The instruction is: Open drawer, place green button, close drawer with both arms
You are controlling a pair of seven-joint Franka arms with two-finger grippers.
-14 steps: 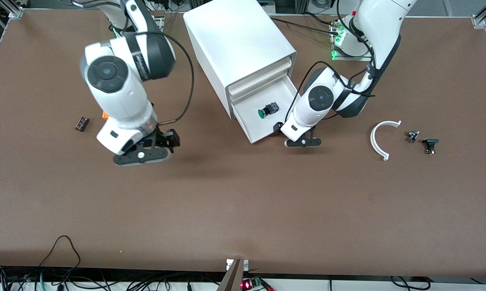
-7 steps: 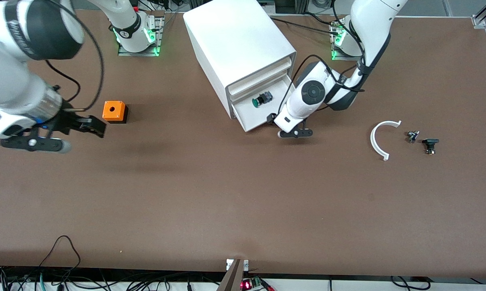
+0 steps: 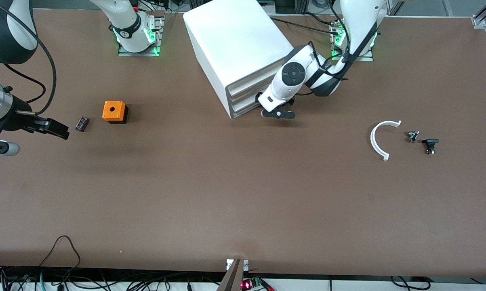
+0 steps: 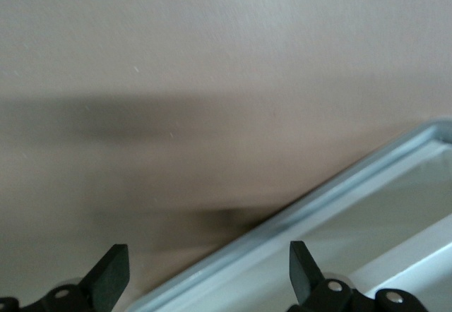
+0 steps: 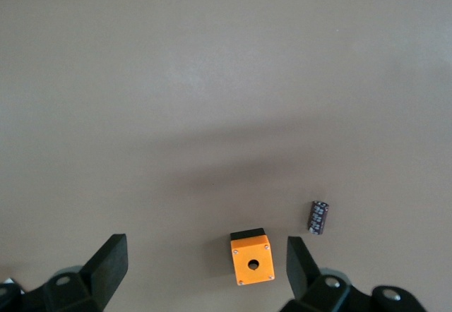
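white plastic drawer (image 3: 245, 108) sat flush in the cabinet (image 3: 234, 44), so the button was hidden, presumably shut inside. left claw (image 3: 278, 113) stood low against the drawer front, fingers spread wide and empty, placed as if for pushing. right claw (image 3: 24, 131), also wide and empty, hung over the surface (image 3: 243, 194) at the right arm's end, near the orange box (image 3: 114, 111) and black ribbed block (image 3: 81, 123), waiting clear.

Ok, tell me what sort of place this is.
Most likely a robotics lab workbench. Two bench-mounted arms work a brown table: the left gripper at a white cabinet, the right gripper open at the table's edge. Cables hang off the table's near edge.
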